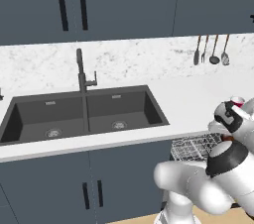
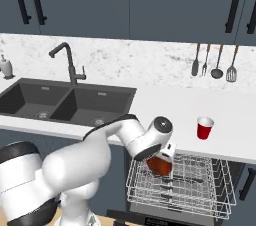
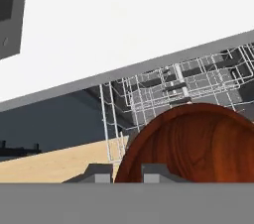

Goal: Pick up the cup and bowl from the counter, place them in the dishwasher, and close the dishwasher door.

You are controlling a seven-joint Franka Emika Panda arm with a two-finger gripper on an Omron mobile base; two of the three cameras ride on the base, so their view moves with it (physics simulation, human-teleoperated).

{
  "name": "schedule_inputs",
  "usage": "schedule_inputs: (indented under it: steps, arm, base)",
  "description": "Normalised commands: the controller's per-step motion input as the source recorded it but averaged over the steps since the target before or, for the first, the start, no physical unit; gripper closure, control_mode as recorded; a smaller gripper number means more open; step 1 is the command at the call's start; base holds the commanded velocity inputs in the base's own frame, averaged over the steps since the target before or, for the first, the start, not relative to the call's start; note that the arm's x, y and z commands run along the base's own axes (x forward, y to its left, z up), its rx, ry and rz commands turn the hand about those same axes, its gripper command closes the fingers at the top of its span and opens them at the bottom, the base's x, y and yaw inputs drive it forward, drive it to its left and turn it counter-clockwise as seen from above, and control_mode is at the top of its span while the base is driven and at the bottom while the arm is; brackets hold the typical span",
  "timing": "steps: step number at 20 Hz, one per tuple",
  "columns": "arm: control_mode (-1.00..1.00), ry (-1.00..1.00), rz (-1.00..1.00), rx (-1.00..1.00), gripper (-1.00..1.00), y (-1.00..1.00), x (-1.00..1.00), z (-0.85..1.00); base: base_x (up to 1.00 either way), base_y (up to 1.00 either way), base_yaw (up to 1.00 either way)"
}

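Your gripper [image 3: 126,172] sits clamped on bowl [image 3: 191,143] rim, fingers nearly together, bowl tilted on edge. In right base view, bowl [image 2: 160,165] hangs over pulled-out dishwasher [image 2: 182,182] rack, toward its left-rear corner, just under counter [image 2: 165,102] lip. Rack wires lie directly below and ahead of your grip, so release looks like short drop straight down. You judge bowl step nearly done. Farther back, cup [image 2: 204,128] stands upright on counter, right of your gripper, above rack's right half.

The arm [image 2: 75,160] is glossy white, bulbous, with dark joint bands and seemingly grey fingertips [image 3: 101,173].
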Motion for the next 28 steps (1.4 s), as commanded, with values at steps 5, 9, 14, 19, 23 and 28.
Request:
schedule_inputs:
  steps: [5,9,14,19,23,28]
  arm:
    - [-1.00,-0.17,0.03,0.14,1.00,-0.58,-0.05,-0.75]
    - [-1.00,-0.19,0.10,0.04,1.00,-0.61,0.04,-0.73]
    - [-1.00,-0.21,0.13,0.00,1.00,-0.51,0.27,-0.64]
    - [-1.00,0.01,0.03,0.00,1.00,-0.38,0.54,-0.09]
    - [-1.00,0.03,0.04,0.00,1.00,-0.35,0.53,-0.06]
    - [-1.00,-0.04,0.07,0.00,1.00,-0.06,0.07,-0.52]
  base:
    - [0.00,0.00,0.00]
    - [0.00,0.00,0.00]
    - [0.00,0.00,0.00]
    - [0.00,0.00,0.00]
    - [0.00,0.00,0.00]
    - [0.00,0.00,0.00]
